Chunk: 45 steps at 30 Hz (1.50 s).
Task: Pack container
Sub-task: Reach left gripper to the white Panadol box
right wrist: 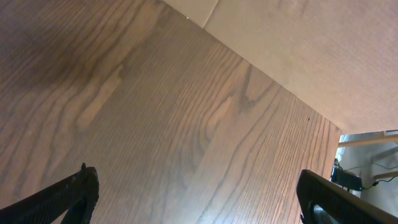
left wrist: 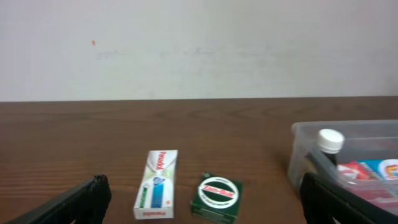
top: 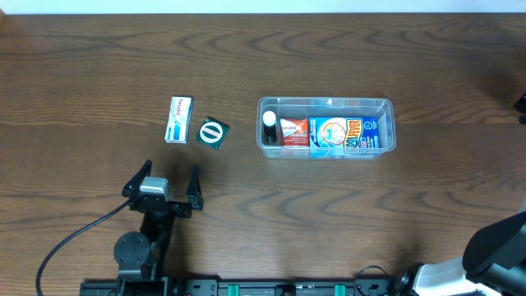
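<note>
Dark wood-grain tabletop fills the overhead view, with a pale wall behind it in the left wrist view.

The container (top: 329,101) stands upright just right of the table's middle, open side up. Its long axis runs left to right across the overhead view, and its short ends point toward the table's left and right sides. In the left wrist view only its near left end (left wrist: 300,155) shows, at the right edge of the frame.

Inside the container, at the left end, stands a small dark bottle with a white cap (top: 269,121). A red box (top: 294,131) lies just beside the bottle. A blue and orange box (top: 339,134) takes up most of the remaining length.

To the left of the container, well apart from it, a white and blue box (top: 178,119) lies flat on the table with its long axis running front to back. A dark green box with a round white label (top: 214,133) sits just beside it on the container's side.

The left gripper (top: 170,168) hangs near these two boxes on the robot's side, jaws spread wide with nothing between them. The right gripper (right wrist: 199,202) looks down on bare wood, its fingers (right wrist: 74,193) likewise wide apart and holding nothing.
</note>
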Tool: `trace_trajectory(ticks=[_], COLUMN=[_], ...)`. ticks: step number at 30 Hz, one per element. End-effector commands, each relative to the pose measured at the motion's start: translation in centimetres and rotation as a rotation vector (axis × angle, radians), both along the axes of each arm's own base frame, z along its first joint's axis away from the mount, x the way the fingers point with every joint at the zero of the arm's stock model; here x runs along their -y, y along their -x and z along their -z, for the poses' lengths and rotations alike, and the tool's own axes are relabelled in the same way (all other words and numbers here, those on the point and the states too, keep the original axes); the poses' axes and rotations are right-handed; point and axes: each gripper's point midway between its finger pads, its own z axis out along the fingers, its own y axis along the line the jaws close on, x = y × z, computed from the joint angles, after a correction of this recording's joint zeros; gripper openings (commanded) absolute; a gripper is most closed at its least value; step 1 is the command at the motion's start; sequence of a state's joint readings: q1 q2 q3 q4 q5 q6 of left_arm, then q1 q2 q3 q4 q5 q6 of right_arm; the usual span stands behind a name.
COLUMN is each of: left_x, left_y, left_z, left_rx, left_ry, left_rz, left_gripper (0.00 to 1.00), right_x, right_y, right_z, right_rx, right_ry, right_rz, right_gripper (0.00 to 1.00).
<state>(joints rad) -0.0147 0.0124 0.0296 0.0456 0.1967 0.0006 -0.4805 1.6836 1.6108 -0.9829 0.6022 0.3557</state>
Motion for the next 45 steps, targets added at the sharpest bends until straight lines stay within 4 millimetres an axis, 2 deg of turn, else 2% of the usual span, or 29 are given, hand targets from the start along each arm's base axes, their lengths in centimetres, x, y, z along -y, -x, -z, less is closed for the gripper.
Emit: trace_trajectory(ticks=[1, 5, 8, 11, 15, 18, 21, 23, 26, 29, 34, 45], left_x=[0.6, 0.2, 0.3, 0.3, 0.3, 0.3, 0.4, 0.4, -0.4, -1.7, -4.2, -4.7], left_y=[0.6, 0.5, -0.7, -3.1, -6.7, -9.5, -12.4, -14.4, -16.1, -17.3, -18.2, -20.5], left_z=[-3.4, -4.8, -6.9, -8.8, -9.1, -7.9, -6.5, -4.8, -2.0, 0.1, 2.9, 7.9], left_rx=[0.033, -0.061, -0.142, -0.286, -0.538, -0.737, -0.840, -0.879, -0.925, -0.957, -1.003, -1.046], left_ry=[0.052, 0.050, 0.046, 0.042, 0.028, -0.013, -0.015, -0.015, -0.035, -0.075, -0.160, -0.269], left_rz=[0.035, 0.014, 0.013, 0.009, 0.007, 0.019, 0.020, 0.020, -0.020, -0.090, -0.214, -0.171], left_gripper=[0.98, 0.98, 0.98, 0.98, 0.98, 0.98, 0.98, 0.98, 0.98, 0.98, 0.98, 0.98], right_x=[0.3, 0.3, 0.3, 0.3, 0.3, 0.3, 0.3, 0.3, 0.3, 0.3, 0.3, 0.3], right_y=[0.3, 0.3, 0.3, 0.3, 0.3, 0.3, 0.3, 0.3, 0.3, 0.3, 0.3, 0.3], right_z=[-1.1, -1.1, -1.1, -1.1, -1.1, -1.1, -1.1, -1.1, -1.1, -1.1, -1.1, -1.1], right_rx=[0.012, 0.012, 0.012, 0.012, 0.012, 0.011, 0.011, 0.012, 0.012, 0.011, 0.012, 0.011], right_ry=[0.025, 0.025, 0.025, 0.025, 0.025, 0.025, 0.025, 0.025, 0.025, 0.025, 0.025, 0.025], right_rz=[0.010, 0.010, 0.010, 0.010, 0.010, 0.010, 0.010, 0.010, 0.010, 0.010, 0.010, 0.010], right_gripper=[0.99, 0.99, 0.99, 0.99, 0.99, 0.99, 0.99, 0.99, 0.99, 0.99, 0.99, 0.99])
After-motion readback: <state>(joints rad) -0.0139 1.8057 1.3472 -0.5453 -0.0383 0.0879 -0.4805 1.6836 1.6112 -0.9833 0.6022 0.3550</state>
